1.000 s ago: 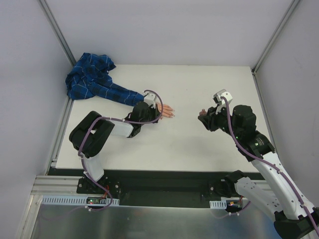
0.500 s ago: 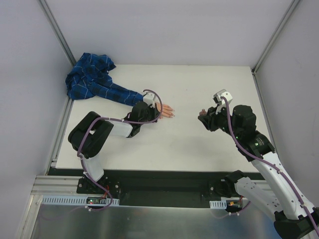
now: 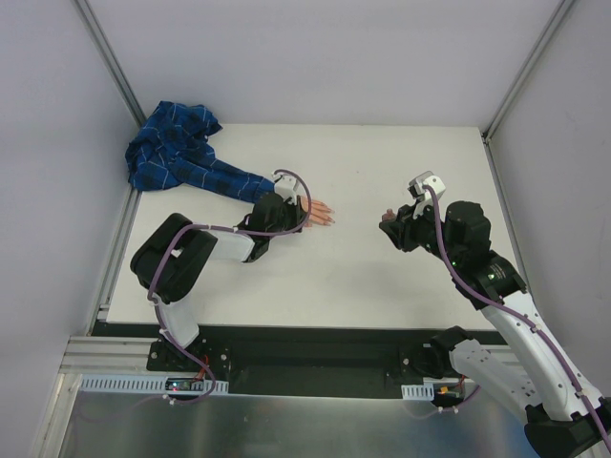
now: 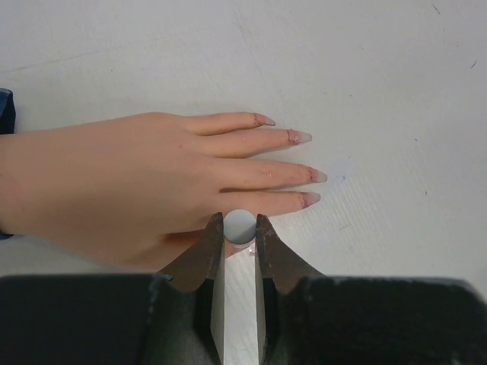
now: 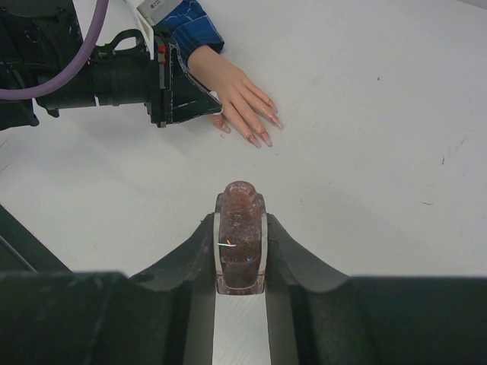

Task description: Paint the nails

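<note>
The pale peach fake hand [image 4: 137, 182] lies flat on the white table, fingers pointing right, with its pinkish nails [image 4: 316, 175] at the tips. It also shows in the top view [image 3: 323, 212] and the right wrist view [image 5: 236, 95]. My left gripper [image 4: 240, 228] is shut on a round grey brush cap [image 4: 240, 224], held upright at the near edge of the hand by the thumb; the brush tip is hidden under the cap. My right gripper [image 5: 242, 220] is shut on an uncapped dark pink polish bottle [image 5: 242, 239], to the right of the hand and apart from it [image 3: 389, 221].
The blue plaid sleeve [image 3: 191, 167] runs from the hand's wrist to a bunched heap at the back left corner. Grey walls enclose the table on the left, back and right. The left arm [image 3: 191, 253] lies low along the table's left part.
The left wrist has edged very slightly by the hand. The right arm and the bottle have stayed still.
</note>
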Controlling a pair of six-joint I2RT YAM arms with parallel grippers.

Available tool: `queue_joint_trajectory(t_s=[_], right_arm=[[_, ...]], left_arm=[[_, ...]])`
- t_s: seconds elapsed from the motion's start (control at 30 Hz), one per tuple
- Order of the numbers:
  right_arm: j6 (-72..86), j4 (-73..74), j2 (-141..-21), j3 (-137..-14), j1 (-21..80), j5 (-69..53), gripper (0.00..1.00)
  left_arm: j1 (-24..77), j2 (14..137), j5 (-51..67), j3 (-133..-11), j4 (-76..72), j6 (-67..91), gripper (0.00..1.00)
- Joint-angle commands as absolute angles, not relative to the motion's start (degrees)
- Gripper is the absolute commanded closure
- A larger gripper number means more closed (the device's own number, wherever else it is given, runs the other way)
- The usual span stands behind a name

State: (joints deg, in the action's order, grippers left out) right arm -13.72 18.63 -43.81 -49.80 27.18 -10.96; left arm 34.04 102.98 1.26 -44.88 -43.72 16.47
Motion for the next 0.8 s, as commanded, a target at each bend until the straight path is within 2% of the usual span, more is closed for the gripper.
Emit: queue_joint_trajectory(t_s=[0.0, 0.77], right_arm=[[-13.01, 15.82, -43.07, -49.66, 26.89, -11.60, 1.00], [-13.01, 16.00, -43.15, -49.66, 26.89, -11.69, 1.00]], left_arm=[[33.93, 103.62, 1.67, -46.93, -45.44, 16.17, 1.00], [36.12, 104.94, 2.55, -47.29, -45.09, 17.31, 1.00]])
